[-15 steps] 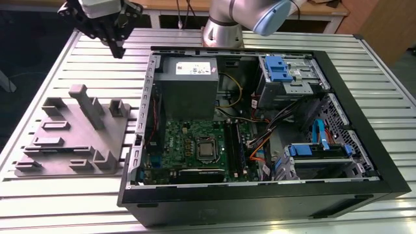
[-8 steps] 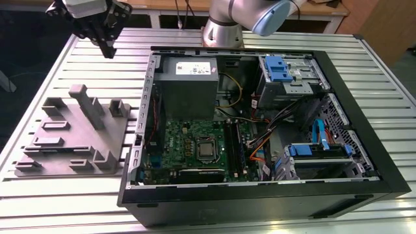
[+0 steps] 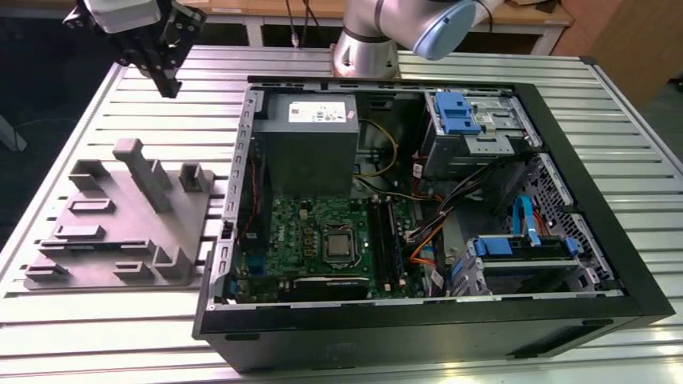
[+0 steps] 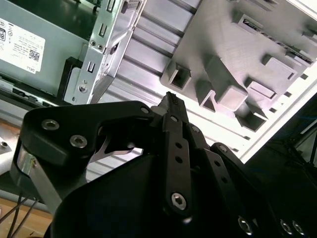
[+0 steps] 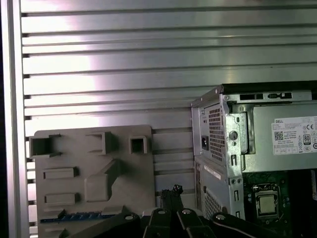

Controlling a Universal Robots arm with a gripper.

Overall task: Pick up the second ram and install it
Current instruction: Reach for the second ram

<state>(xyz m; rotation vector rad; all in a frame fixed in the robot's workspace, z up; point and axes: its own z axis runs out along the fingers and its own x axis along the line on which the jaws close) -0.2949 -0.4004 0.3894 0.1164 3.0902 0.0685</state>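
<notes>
The second ram (image 5: 74, 216) was judged to be the dark, bluish strip lying along a slot at one edge of the grey tray (image 3: 181, 216). The tray sat on the table, to the exterior view's left of the open case (image 3: 597, 264). As a thin circuit-board stick, the ram would have been light and stiff but fragile. The chips and the contact edge should not have been pinched, and the smooth faces could have slipped. The safest hold was judged to be across the flat faces near mid-length, so that the stick would hang level. Beyond the tray, the gripper (image 3: 168, 86) hovered above the table, well apart from the ram. In both wrist views its jaws stood closed, tip against tip, with nothing between them. Farther across, the motherboard (image 3: 309, 232) lay inside the case.
</notes>
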